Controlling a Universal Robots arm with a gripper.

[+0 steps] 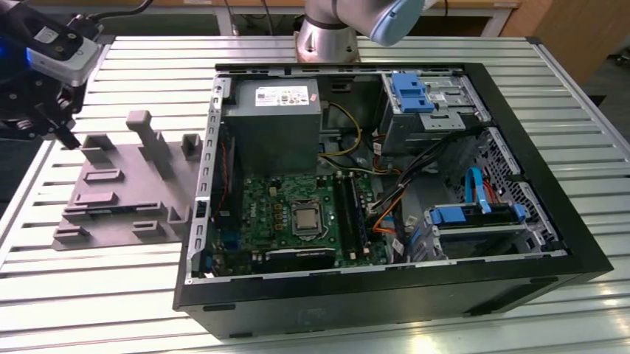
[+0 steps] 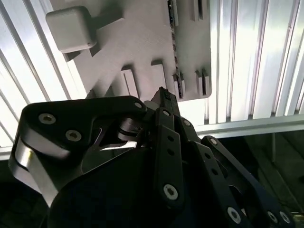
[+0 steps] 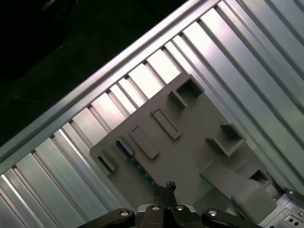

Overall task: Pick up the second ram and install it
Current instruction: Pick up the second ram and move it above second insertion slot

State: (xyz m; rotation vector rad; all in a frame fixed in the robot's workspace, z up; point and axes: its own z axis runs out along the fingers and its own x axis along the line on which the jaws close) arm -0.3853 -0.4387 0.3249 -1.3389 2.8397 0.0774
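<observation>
While above tray (image 1: pixel 126 198), gripper (image 1: pixel 67 139) unobstructed.

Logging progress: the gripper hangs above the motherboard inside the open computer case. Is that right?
No. The gripper hangs above the grey slotted tray, to the exterior view's left of the open computer case; the exterior view shows it.

Gripper (image 1: pixel 67 138) hanging tilted downward, fingers (image 3: pixel 166 192) seemingly pressed together

You've got the second ram (image 2: pixel 173 47) standing on edge in a slot of the grey tray (image 1: pixel 128 199), at nine o'clock from the computer case (image 1: pixel 394 295). It's thin, dark, long and not yet picked.
</observation>
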